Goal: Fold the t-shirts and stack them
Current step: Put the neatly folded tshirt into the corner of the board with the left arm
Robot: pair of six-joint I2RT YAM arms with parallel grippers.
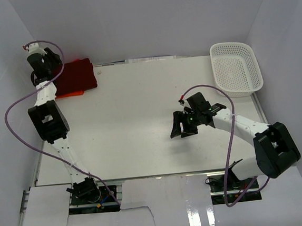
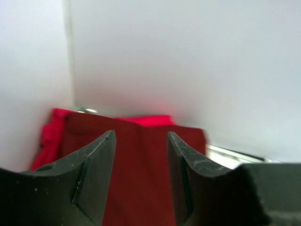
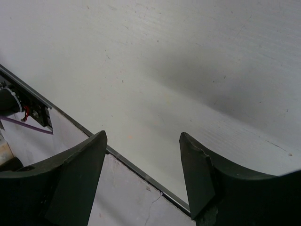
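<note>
My left gripper (image 1: 56, 64) is at the far left corner of the flat white tabletop (image 1: 141, 119), over the folded shirts stacked there. On top lies the dark maroon t-shirt (image 1: 78, 74), soft matte cloth folded to a rough rectangle with a lengthwise crease. From my left wrist the bright crimson red t-shirt (image 2: 146, 120) shows as a thin band past the maroon one's far edge and as a bunched fold on its left side. From above, the orange t-shirt (image 1: 69, 93) shows only as a narrow strip along the stack's near edge.

My left fingers (image 2: 96, 165) are black, wedge-shaped and lightly scuffed. They stand moderately apart with the maroon cloth filling the gap behind them. That view is blurred, but the tips hang well above the shirt.

My right gripper (image 1: 182, 133) hangs over bare tabletop right of centre, well apart from the stack. Its fingers (image 3: 77, 174) are spread wide and grip nothing. Beneath them I see faintly speckled white board and the thin metal strip along the table's edge.

A white plastic mesh basket (image 1: 236, 91), oval with latticed walls, sits at the far right corner. A purple cable (image 1: 13, 109) loops beside my left arm.
</note>
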